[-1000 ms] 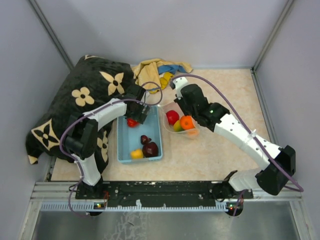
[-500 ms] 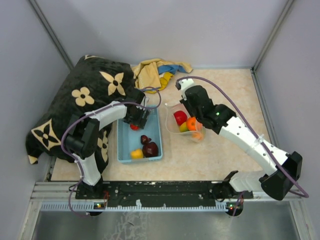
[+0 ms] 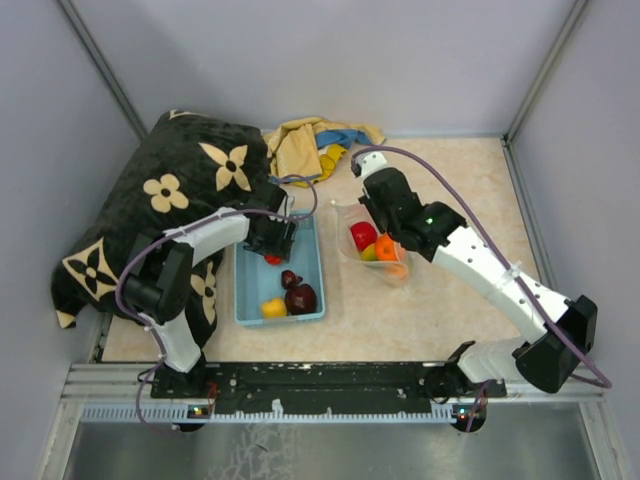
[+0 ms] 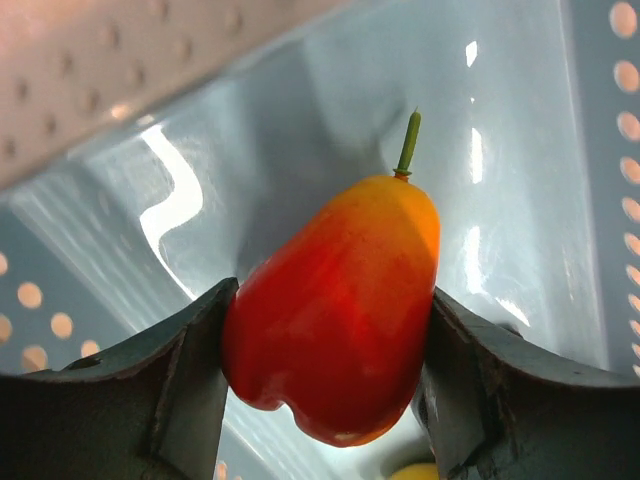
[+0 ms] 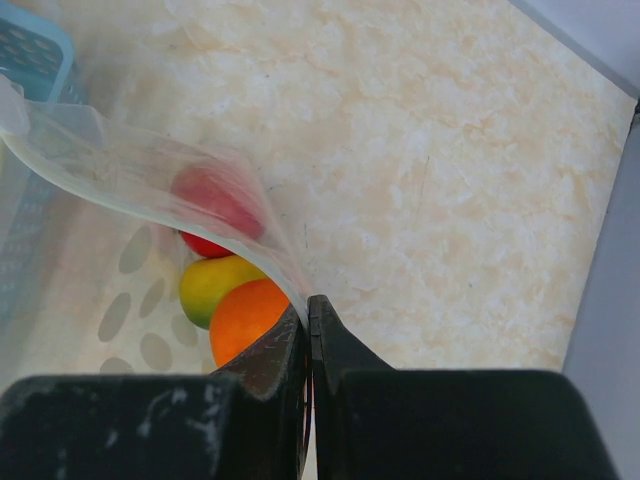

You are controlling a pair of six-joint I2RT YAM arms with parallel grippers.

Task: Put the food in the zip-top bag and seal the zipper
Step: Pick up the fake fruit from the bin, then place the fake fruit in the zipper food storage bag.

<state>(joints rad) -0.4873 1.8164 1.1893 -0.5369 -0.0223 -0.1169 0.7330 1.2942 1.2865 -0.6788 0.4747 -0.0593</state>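
Glossy red-orange fruit (image 4: 335, 310), green-stemmed, seemingly pinched by left gripper (image 4: 330, 297) jaws inside blue basket (image 4: 520, 150), frame centre. Clear zip-top bag (image 5: 120, 170) rim clamped in pressed-together right gripper (image 5: 308, 312) jaws; three fruits (image 5: 212, 285) seen inside, lower left.

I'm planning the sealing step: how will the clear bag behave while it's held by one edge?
Probably floppy: the zip-top bag film bends away from the right gripper, which pinches its rim. It likely sags under the three fruits inside, so its mouth may not stay open unaided.
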